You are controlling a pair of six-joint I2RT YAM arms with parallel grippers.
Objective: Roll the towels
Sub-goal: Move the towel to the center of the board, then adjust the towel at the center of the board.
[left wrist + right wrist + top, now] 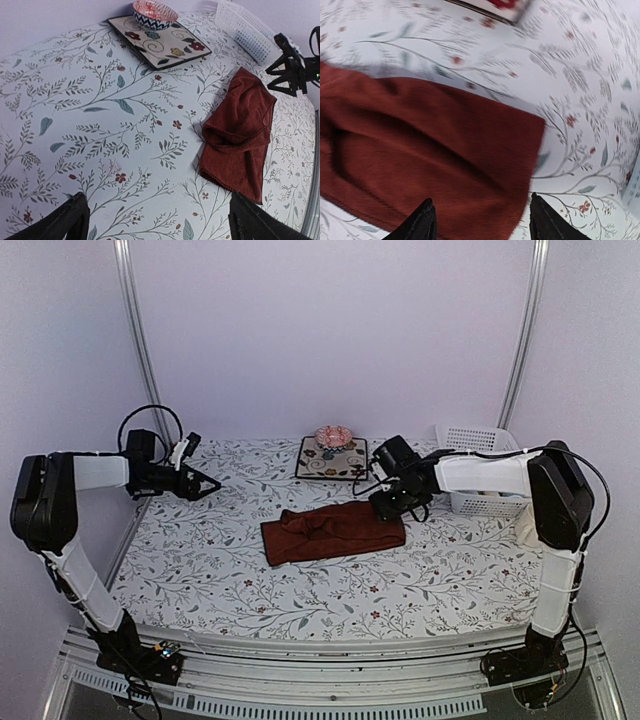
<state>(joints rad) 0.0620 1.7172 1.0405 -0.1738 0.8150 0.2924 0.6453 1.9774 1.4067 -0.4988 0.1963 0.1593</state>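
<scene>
A plain dark red towel [332, 530] lies loosely folded and rumpled on the floral table covering, mid-table; no other towels show. My right gripper [392, 505] hovers just over its right end. In the right wrist view its jaws [481, 200] stand open, with the towel [420, 150] spread beneath them and nothing held. My left gripper [205, 483] hangs open at the far left, well apart from the cloth. Its wrist view shows both fingers spread wide [157, 202] over bare covering, with the towel [240, 135] off to the right.
A square cream floral mat [332, 460] carrying a small patterned bowl [333, 436] sits at the back centre. A white slatted basket [478, 470] stands at the back right, behind the right arm. Metal posts rise along the back walls.
</scene>
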